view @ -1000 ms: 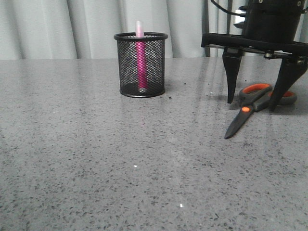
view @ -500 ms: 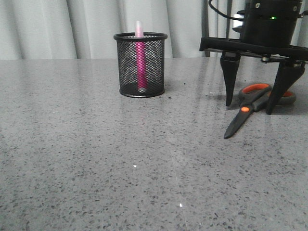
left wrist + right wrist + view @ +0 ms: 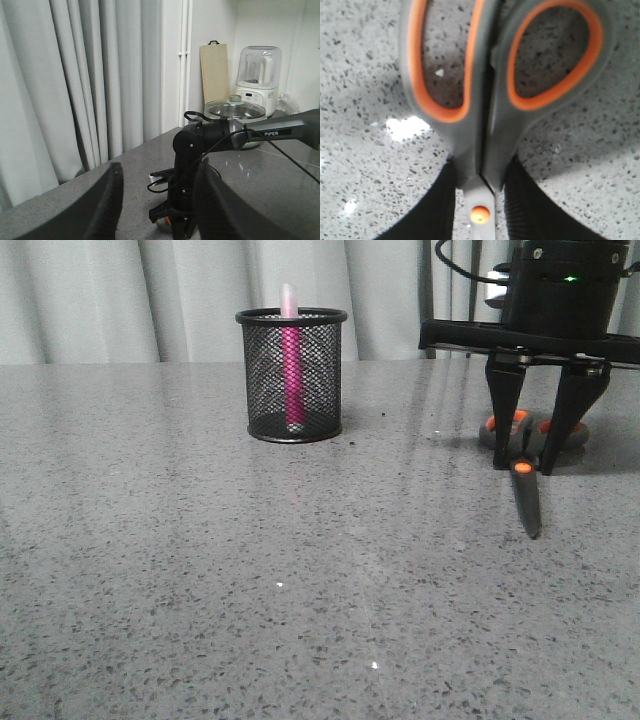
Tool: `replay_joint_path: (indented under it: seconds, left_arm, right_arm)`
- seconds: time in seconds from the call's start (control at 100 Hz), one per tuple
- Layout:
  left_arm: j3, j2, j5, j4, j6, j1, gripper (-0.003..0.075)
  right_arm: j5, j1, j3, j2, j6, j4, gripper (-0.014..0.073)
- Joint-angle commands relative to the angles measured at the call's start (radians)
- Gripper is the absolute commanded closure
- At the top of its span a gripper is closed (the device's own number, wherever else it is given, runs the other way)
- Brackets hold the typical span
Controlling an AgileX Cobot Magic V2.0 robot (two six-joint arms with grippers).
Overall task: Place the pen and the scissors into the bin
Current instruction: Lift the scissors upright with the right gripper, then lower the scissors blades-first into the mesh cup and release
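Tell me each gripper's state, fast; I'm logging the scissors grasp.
Left gripper: open, holding nothing.
Right gripper: shut on the scissors near the pivot, which lie on the table.

A grey speckled table carries the load. The black mesh bin stands upright on it, toward the back. Well to the right of the bin, the scissors lie flat on the stone, blade tip pointing away from the curtain.
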Motion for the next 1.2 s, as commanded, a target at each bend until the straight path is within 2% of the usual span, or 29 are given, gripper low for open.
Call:
replay_joint_path:
  seconds: [0.0, 0.19, 0.3, 0.49, 0.67, 0.75, 0.91, 1.19]
  left_arm:
    - [-0.023, 0.006, -0.063, -0.016, -0.002, -0.009, 0.0426]
    - [-0.023, 0.000, -0.062, -0.014, -0.002, -0.009, 0.0426]
    - [-0.023, -0.008, -0.062, -0.009, -0.002, -0.009, 0.0426]
    - [-0.023, -0.011, -0.070, 0.018, -0.002, -0.009, 0.0426]
    - [-0.023, -0.011, -0.072, 0.029, -0.002, -0.009, 0.0426]
    - [-0.023, -0.011, -0.068, 0.029, -0.002, -0.009, 0.0426]
    - [-0.023, -0.011, -0.066, 0.029, -0.002, -0.009, 0.0426]
    - [-0.023, -0.011, -0.066, 0.050, -0.002, -0.009, 0.0426]
  right_arm:
    - [-0.065, -0.003, -0.018, -0.024, -0.025, -0.058, 0.0669]
    - [-0.205, -0.001, -0.060, -0.145, -0.065, -0.163, 0.0669]
    - [-0.315, 0.005, -0.094, -0.228, -0.088, -0.169, 0.0669]
    - [-0.628, 0.088, -0.102, -0.301, -0.088, -0.188, 0.0668]
    - [-0.979, 0.212, -0.059, -0.280, -0.088, -0.381, 0.0650]
    - [-1.113, 0.241, -0.042, -0.258, -0.088, -0.421, 0.0644]
    - [-1.213, 0.249, -0.038, -0.200, -0.088, -0.430, 0.0641]
    - [-1.267, 0.249, -0.038, -0.127, -0.088, -0.590, 0.0641]
